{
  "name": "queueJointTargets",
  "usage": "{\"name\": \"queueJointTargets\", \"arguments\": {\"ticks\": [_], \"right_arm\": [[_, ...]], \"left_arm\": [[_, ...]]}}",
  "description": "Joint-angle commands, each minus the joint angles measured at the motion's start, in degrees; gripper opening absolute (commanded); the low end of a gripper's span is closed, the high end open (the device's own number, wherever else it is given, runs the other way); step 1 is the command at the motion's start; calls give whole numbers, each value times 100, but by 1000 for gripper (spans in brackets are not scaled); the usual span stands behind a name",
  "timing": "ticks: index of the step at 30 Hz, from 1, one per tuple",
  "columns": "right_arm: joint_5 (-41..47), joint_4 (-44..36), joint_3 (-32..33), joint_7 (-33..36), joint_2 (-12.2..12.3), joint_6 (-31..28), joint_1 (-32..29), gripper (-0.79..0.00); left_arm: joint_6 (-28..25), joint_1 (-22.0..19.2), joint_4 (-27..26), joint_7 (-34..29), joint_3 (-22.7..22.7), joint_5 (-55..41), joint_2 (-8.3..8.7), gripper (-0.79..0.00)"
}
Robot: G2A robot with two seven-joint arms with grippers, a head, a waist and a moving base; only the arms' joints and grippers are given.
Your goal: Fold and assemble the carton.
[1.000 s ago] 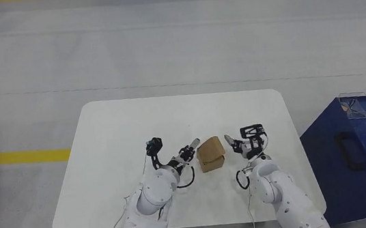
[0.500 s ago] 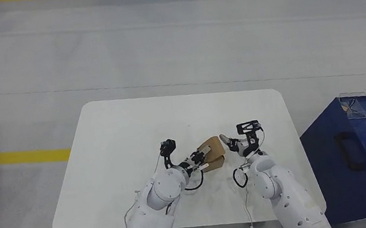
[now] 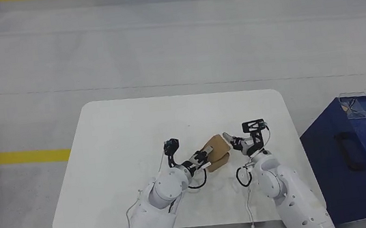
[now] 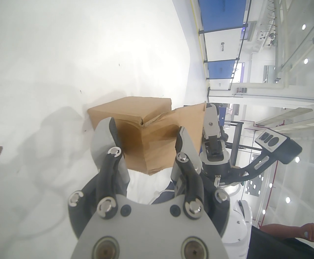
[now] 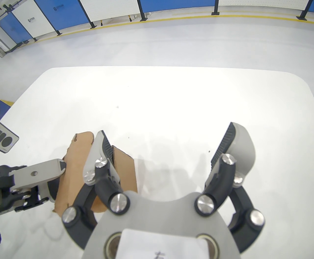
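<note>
A brown carton (image 3: 216,150) lies tilted near the middle of the white table (image 3: 118,142), one flap standing out. My left gripper (image 3: 204,158) holds it from the near-left side. In the left wrist view the carton (image 4: 132,108) has its near corner between the fingers of the left gripper (image 4: 146,125), which press on both faces. My right gripper (image 3: 236,142) stands open at the carton's right side. In the right wrist view one finger of the right gripper (image 5: 166,130) shows in front of the carton (image 5: 125,169), the other over bare table.
A blue cabinet (image 3: 353,155) stands off the table's right edge with a clear plastic box (image 3: 355,103) on top. The table's far half and left side are bare white surface.
The left gripper has moved right and taken hold of the carton, which has tipped and shifted slightly right. The right gripper has stayed open beside the carton's other side.
</note>
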Motion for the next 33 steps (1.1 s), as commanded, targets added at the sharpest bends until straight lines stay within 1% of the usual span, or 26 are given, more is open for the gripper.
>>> {"name": "queueJointTargets", "arguments": {"ticks": [1, 4, 7, 12, 15, 22, 33], "right_arm": [[-49, 17, -19, -28, -4, 18, 7, 0], [-145, 41, -52, -33, -6, 33, 10, 0], [-273, 108, -110, 36, -12, 52, 51, 0], [-170, 366, -161, 16, -42, 41, 200, 0], [-7, 569, -142, -19, -61, 10, 327, 0], [-98, 894, -255, -83, -93, -2, 489, 0], [-147, 1001, -395, -157, -134, -44, 495, 0]], "left_arm": [[7, -12, 32, 34, 31, -5, -1, -351], [31, -43, 86, 67, 73, -30, -4, -345], [30, -65, 119, 75, 105, -58, -3, -372], [0, -63, 114, 112, 153, -89, 2, -372], [-8, -56, 112, 132, 175, -100, 8, -366], [5, -51, 122, 165, 228, -130, 19, -323], [27, -64, 123, 163, 292, -185, 38, -326]]}}
